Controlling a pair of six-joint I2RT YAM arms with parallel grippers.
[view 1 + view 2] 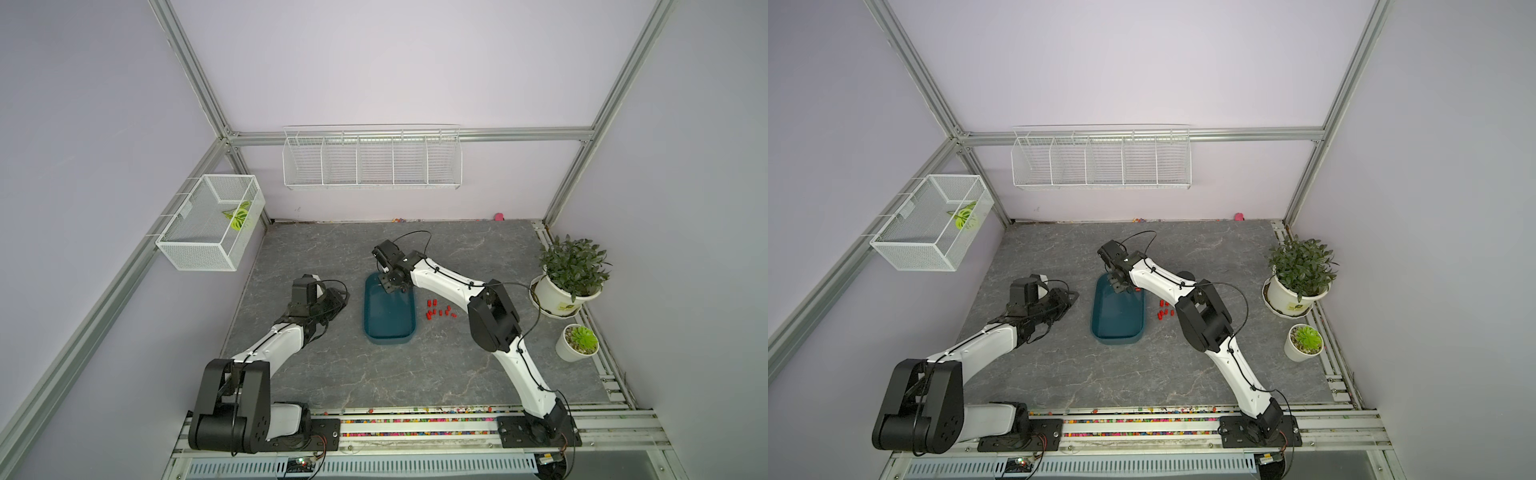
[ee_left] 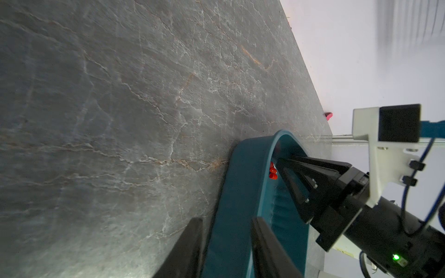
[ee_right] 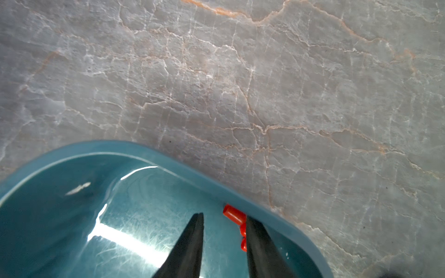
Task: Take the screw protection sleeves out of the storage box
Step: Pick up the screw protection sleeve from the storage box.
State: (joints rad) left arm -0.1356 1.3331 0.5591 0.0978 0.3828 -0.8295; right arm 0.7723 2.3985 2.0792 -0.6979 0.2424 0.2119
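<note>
Sleeves [image 3: 234, 214] lie lengthwise along the storage box [image 3: 108, 146] wall, hugging one finger of our right gripper [image 3: 224, 216], whose jaws stand partly open, empty

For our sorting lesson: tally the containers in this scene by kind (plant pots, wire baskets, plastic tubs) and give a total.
Plant pots: 2
Wire baskets: 2
Tub: 1
Total: 5
</note>
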